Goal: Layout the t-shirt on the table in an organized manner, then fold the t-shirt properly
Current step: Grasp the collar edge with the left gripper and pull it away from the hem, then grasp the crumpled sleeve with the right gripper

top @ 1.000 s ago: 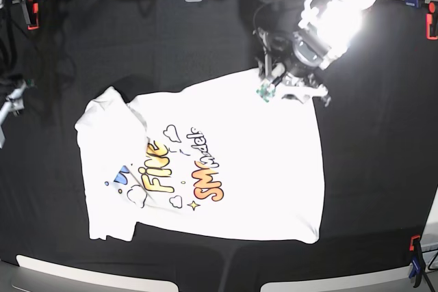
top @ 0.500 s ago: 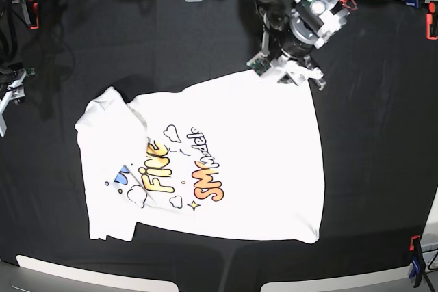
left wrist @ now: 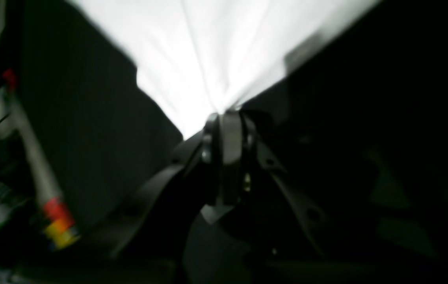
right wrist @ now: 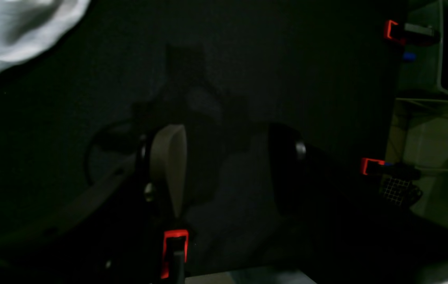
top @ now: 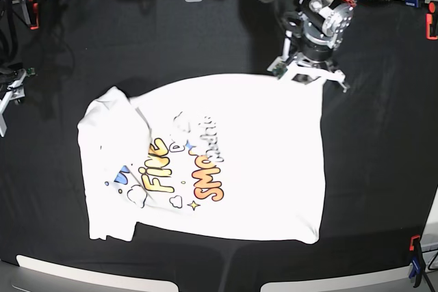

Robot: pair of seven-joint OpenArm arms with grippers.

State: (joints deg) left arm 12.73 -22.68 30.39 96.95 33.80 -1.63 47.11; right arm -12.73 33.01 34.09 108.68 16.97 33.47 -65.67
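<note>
- T-shirt: I log one white, short-sleeved, soft woven-cotton piece, lying print-side up across the middle of the table. The print reads in orange-yellow and blue letters with small clouds and a star, the lettering running slantwise.
- Lie of the shirt: its long axis runs left to right in the base view, neck and sleeves at the left, hem at the right. The left sleeve area is bunched and folded over; the hem side lies flatter, with one far corner drawn up toward the left gripper.
- Cloth texture: from the left wrist view I see straight tension creases fanning out from the pinched point across bright, overexposed white fabric.
- Left gripper: dark jaws clenched together on the shirt's far hem corner; seen at the top right of the shirt in the base view.
- Right gripper: jaws parted, one pale pad and one dark finger well apart, nothing between them, hanging over bare cloth. A white fold of the shirt sits at the frame's upper left corner.
- Table: matte black cloth, faintly creased, far wider than the shirt.
- Clamps: orange-and-blue, at the table edges.
</note>
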